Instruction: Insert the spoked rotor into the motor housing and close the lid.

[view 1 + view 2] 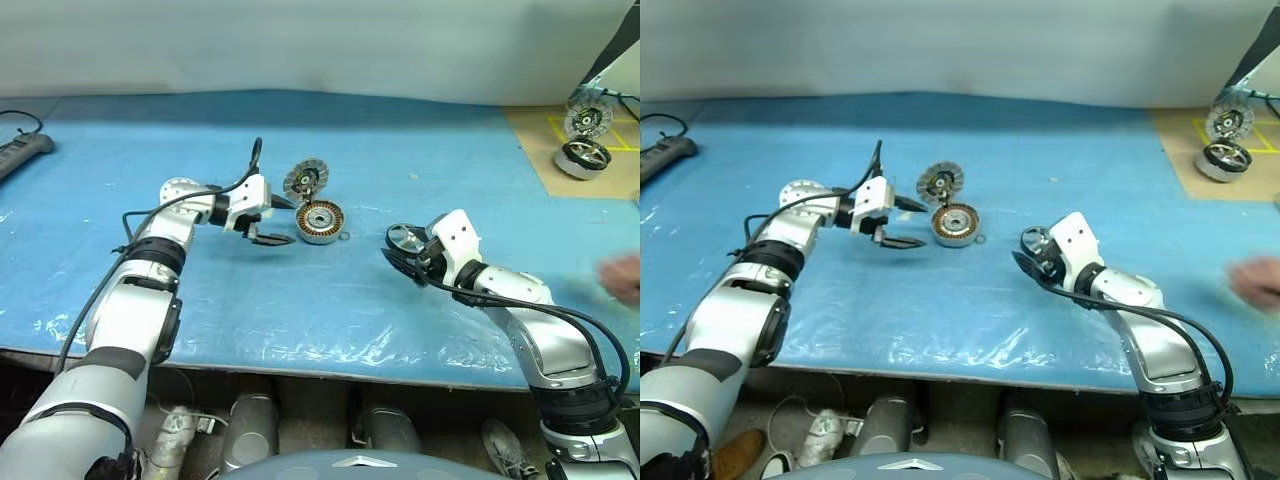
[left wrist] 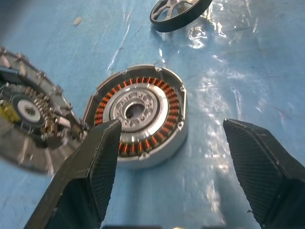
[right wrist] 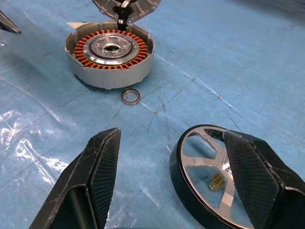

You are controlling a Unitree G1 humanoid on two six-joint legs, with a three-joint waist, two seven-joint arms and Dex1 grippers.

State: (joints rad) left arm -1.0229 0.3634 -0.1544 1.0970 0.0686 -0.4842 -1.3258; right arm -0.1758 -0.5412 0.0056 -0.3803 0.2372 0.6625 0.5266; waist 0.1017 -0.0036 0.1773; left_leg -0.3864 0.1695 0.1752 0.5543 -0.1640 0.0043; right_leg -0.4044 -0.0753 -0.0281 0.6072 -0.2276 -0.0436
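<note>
Both pincers are standing wide, gripping nothing. The left pincer (image 1: 272,221) is hovering just beside the motor housing (image 1: 319,221), whose lid (image 1: 305,180) is standing tilted open. The spoked rotor (image 3: 209,176) is lying on the blue tabletop (image 1: 420,150) between the right pincer's (image 1: 400,262) fingers (image 3: 257,167).

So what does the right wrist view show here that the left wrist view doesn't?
Right wrist view alone: a small metal ring lying on the blue sheet just in front of the motor housing, and the open right gripper with the spoked rotor lying by one finger. Left wrist view alone: the open left gripper close over the housing, and the ribbed face of the lid. Both: housing, windings, rotor and lid.
</note>
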